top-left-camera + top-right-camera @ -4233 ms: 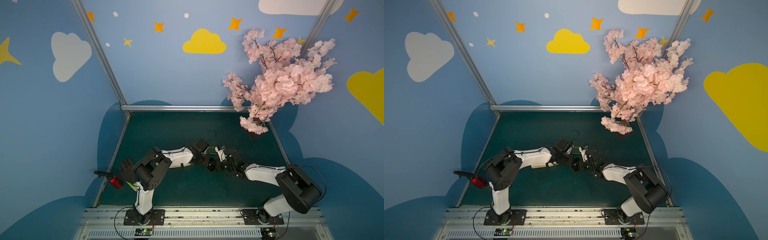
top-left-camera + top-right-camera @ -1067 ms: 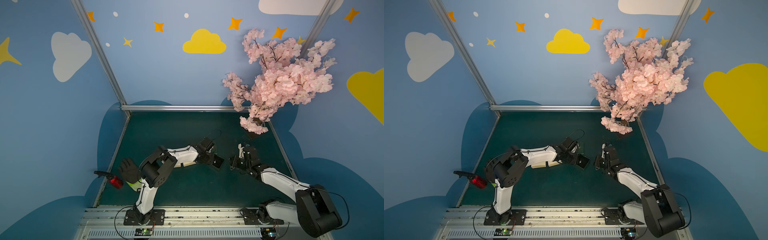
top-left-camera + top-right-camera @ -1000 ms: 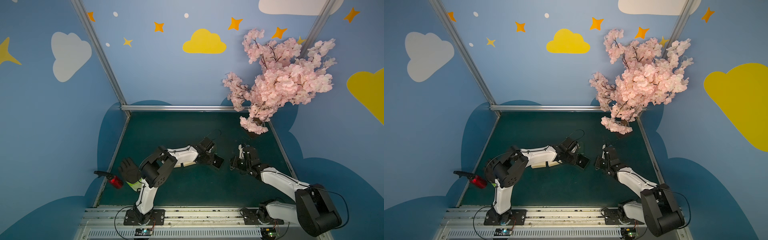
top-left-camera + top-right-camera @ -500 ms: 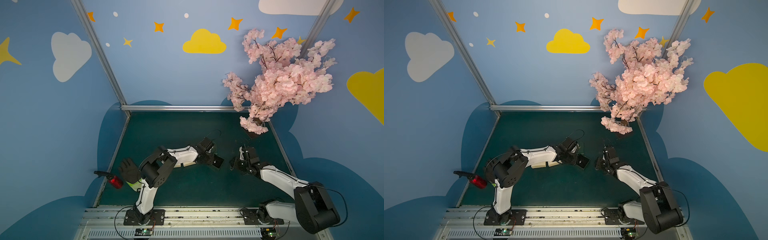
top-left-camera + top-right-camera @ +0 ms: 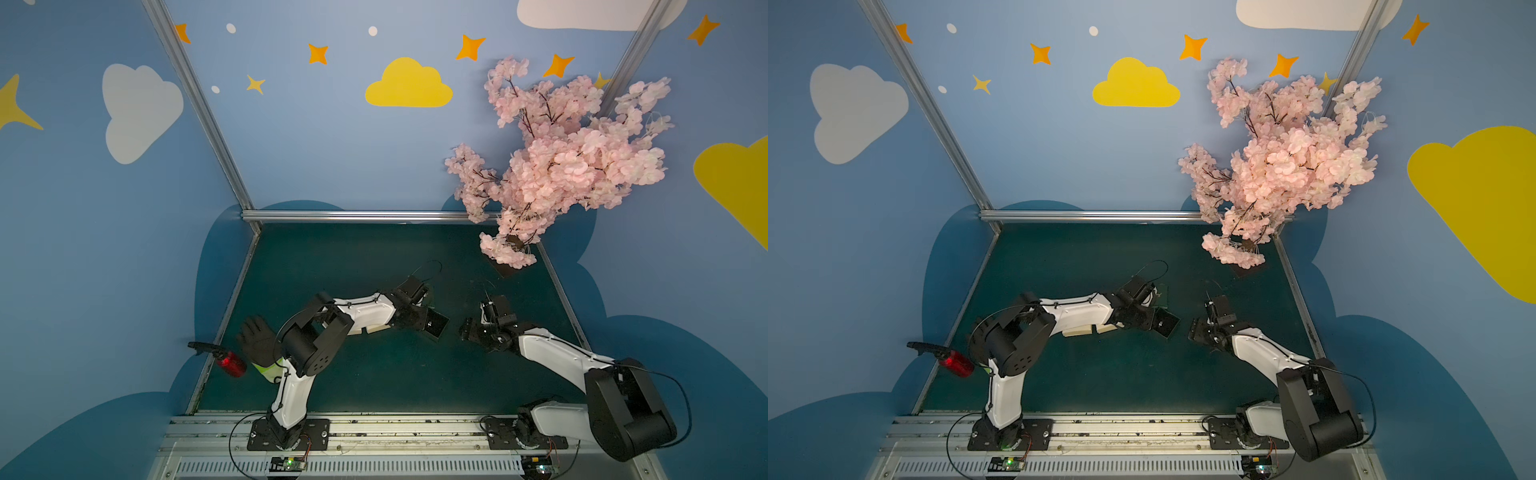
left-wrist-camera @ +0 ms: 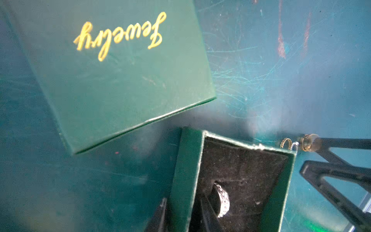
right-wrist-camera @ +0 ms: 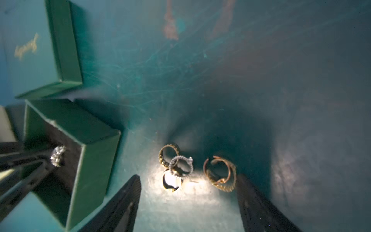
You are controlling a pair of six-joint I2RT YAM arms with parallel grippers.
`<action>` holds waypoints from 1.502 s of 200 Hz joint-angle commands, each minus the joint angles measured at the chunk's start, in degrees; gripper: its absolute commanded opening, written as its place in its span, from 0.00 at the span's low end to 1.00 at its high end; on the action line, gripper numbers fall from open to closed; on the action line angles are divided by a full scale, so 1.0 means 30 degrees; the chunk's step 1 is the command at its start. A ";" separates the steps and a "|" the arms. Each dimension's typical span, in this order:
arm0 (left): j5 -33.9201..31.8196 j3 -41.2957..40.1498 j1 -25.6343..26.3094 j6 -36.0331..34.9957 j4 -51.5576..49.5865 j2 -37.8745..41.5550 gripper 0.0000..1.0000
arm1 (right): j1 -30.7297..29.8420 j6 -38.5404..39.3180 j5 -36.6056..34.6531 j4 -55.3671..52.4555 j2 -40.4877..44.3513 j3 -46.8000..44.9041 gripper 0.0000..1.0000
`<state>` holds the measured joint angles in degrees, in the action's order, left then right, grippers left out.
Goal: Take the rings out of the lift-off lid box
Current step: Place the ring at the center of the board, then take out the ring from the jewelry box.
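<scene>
Right gripper [image 7: 188, 177]: spread wide, gripping nothing. Directly between its fingers, on the mat [image 7: 261, 80]: loose rings [image 7: 180, 166], clustered, just beside the box [image 7: 94, 152]. Left gripper [image 6: 182, 202]: clamped on the box wall, one more ring [image 6: 221, 200] inside by the inner finger. Lid [image 6: 120, 70] off, beside box. Right arm [image 5: 552, 353] low, stretched toward centre; left arm [image 5: 365, 316] folded at elbow.

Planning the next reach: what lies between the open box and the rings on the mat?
Bare mat, plus one finger of the right gripper jutting into the gap, in the right wrist view.
</scene>
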<state>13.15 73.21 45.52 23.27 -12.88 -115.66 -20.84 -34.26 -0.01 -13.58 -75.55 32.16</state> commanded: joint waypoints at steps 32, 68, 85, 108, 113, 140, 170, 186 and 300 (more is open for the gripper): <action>-0.0210 -0.1718 0.0338 0.0274 -0.3231 -0.1397 0.28 | 0.0033 -0.0006 -0.1083 -0.2093 -0.0247 0.0819 0.90; -0.1264 -0.2184 0.0355 0.0335 -0.3437 0.0030 0.28 | 0.0038 0.0049 -0.0998 -0.2917 0.1495 0.0957 0.91; -0.1238 -0.2457 0.0314 0.0582 -0.3388 0.0879 0.28 | 0.0033 0.0148 -0.0274 -0.3422 0.1771 0.1215 0.88; -0.0703 -0.2825 0.0326 0.1143 -0.2870 0.1700 0.29 | -0.0153 -0.0002 0.0739 -0.4233 0.1551 0.1985 0.84; -0.0641 -0.2812 0.0297 0.1294 -0.2852 0.1771 0.29 | -0.0256 -0.0098 0.1002 -0.4341 0.1544 0.2009 0.81; -0.0707 -0.2534 0.0304 0.1696 -0.3156 0.2002 0.30 | -0.1513 -0.1324 0.2334 -0.4331 0.1550 0.2933 0.69; -0.0753 -0.2721 0.0275 0.2127 -0.2999 0.2409 0.43 | -0.3092 -0.2439 0.2699 -0.4478 0.1384 0.3676 0.53; -0.0804 -0.2809 0.0218 0.2350 -0.2998 0.2657 0.53 | -0.3684 -0.2990 0.2816 -0.4475 0.1165 0.3974 0.55; -0.0470 -0.4891 -0.0781 0.3274 -0.0842 0.5014 0.48 | -0.6489 -0.4516 0.2732 -0.3746 -0.2757 0.6183 0.39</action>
<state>11.46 59.11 44.07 32.47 -17.15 -101.86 -39.38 -46.81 8.23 -24.88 -82.21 47.99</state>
